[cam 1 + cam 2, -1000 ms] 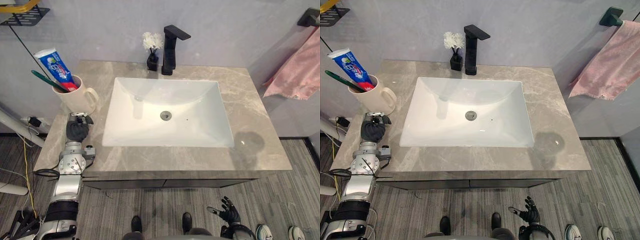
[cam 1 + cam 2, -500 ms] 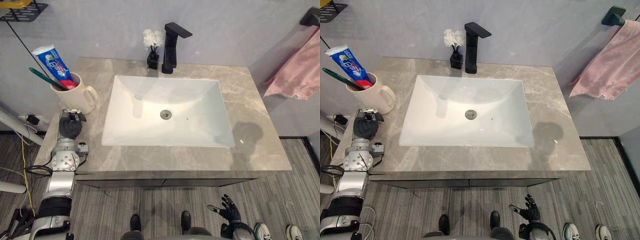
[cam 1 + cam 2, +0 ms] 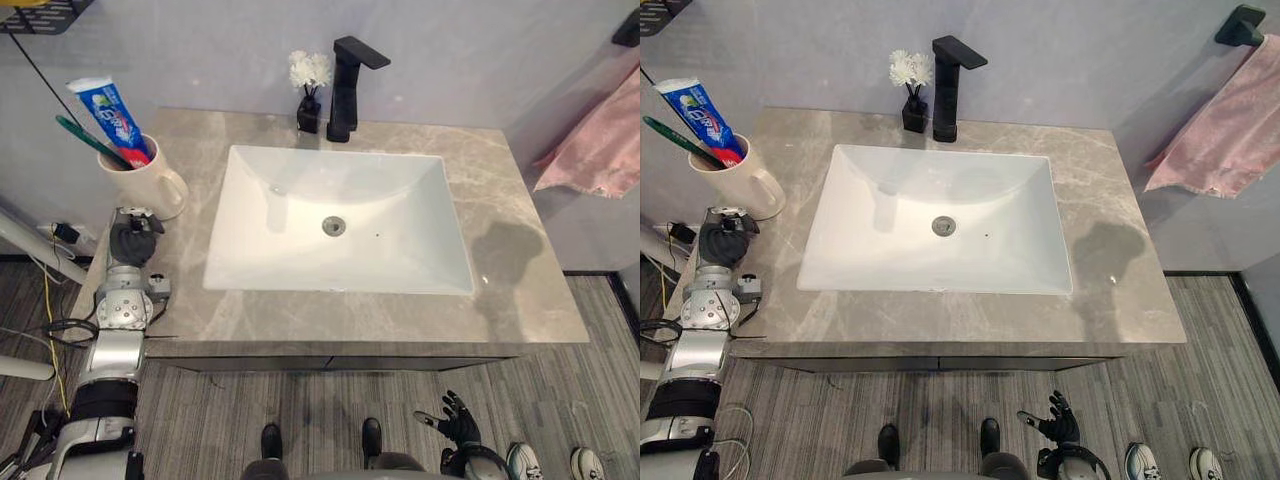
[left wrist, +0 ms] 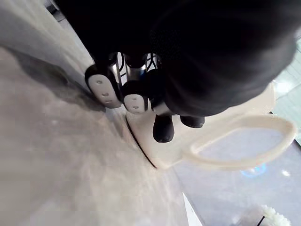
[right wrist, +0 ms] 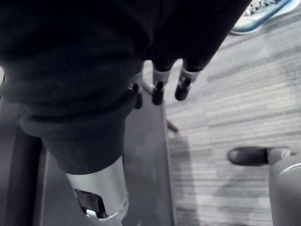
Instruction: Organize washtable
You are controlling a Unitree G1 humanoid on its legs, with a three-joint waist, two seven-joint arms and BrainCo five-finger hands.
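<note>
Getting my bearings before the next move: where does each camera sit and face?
Left eye view: head, looking down on washtable, sink and mug; left hand beside the mug, right hand down near the floor.
Right eye view: same head, slightly aside; shares that whole scene.
Left wrist view: on the left wrist, looking along the left hand at the mug's base and handle.
Right wrist view: on the right wrist, facing the floor past straight fingers; a person's shoe.

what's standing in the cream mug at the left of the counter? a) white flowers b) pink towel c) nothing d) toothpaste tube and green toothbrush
d: a toothpaste tube and a green toothbrush stick up out of the mug; the white flowers stand by the faucet and the pink towel hangs apart at the right.
</note>
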